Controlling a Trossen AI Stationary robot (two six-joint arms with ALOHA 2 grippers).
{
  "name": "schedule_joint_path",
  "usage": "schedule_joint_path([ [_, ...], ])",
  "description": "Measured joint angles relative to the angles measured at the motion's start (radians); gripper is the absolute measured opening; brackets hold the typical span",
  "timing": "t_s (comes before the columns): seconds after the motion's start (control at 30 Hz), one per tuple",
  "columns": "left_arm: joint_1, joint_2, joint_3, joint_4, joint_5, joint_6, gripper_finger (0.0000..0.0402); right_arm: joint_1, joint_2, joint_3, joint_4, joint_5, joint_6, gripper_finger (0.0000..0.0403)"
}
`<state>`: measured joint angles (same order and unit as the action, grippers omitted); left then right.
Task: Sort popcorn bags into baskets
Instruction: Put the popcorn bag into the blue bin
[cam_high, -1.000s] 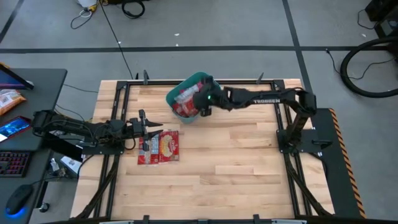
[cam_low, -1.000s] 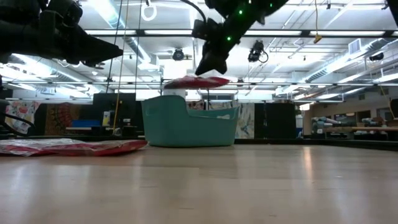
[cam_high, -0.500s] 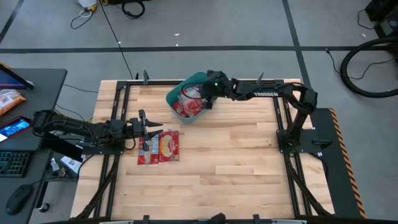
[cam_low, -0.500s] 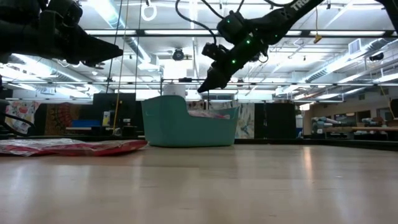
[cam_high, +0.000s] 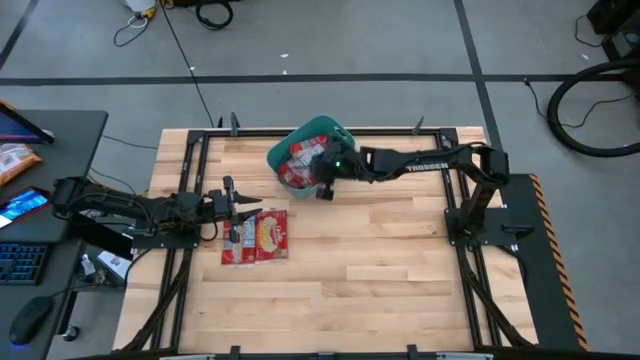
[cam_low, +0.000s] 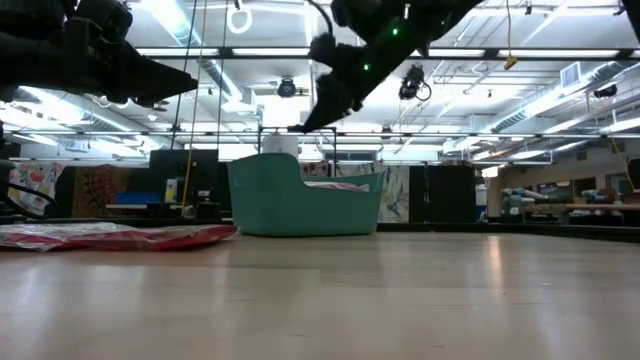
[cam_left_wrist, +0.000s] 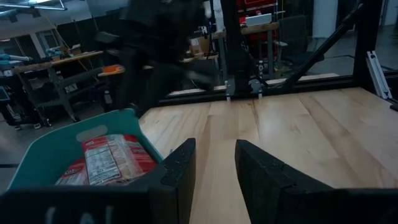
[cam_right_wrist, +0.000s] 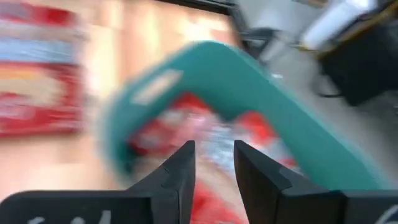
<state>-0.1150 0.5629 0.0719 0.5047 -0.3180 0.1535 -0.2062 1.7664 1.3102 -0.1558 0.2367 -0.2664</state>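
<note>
Bag dropped in the tub

The right claw (cam_high: 322, 187) hung open and empty by the tub (cam_high: 290, 148). Next, I think, it needed another bag (cam_high: 270, 235) near the open left claw (cam_high: 244, 206).

Overhead, table-level, two wrist views, shared basket (cam_high: 310, 152)

I'm working in what looks like a robotics lab or workshop. My wooden table (cam_high: 330, 250) sits in a black metal frame (cam_high: 185, 170) on a grey concrete floor (cam_high: 330, 40) marked with dark tape lines, with loose cables (cam_high: 215, 12) lying about. A desk (cam_high: 50, 150) beside it carries a keyboard (cam_high: 20, 262) and mouse (cam_high: 25, 322). Looking level across the table, I see long rows of ceiling strip lights (cam_low: 530, 50), workbenches (cam_low: 565, 210) and dark partitions (cam_low: 445, 205) behind.
</note>
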Motion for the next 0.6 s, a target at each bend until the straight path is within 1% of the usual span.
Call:
schedule_joint_path([
  [0.1, 0.0, 0.0, 0.0, 0.001, 0.0, 0.0, 0.0119, 0.055, 0.0, 0.0, -0.017, -0.089, 0.08, 0.0115],
  [0.17, 0.0, 0.0, 0.0, 0.001, 0.0, 0.0, 0.0119, 0.094, 0.0, 0.0, -0.026, -0.124, 0.11, 0.0115],
  [0.3, 0.0, 0.0, 0.0, 0.001, 0.0, -0.001, 0.0119, 0.168, 0.0, 0.0, -0.028, -0.115, 0.182, 0.0115],
  [0.43, 0.0, 0.0, 0.0, -0.002, 0.0, -0.016, 0.0119, 0.225, 0.0, 0.0, -0.072, -0.021, 0.268, 0.0115],
  [0.5, 0.005, 0.0, 0.0, -0.005, 0.0, -0.008, 0.0119, 0.26, 0.0, -0.006, -0.124, 0.063, 0.291, 0.0115],
  [0.6, 0.029, 0.0, 0.002, -0.035, 0.0, -0.022, 0.0119, 0.325, -0.001, -0.064, -0.13, 0.189, 0.314, 0.0115],
])
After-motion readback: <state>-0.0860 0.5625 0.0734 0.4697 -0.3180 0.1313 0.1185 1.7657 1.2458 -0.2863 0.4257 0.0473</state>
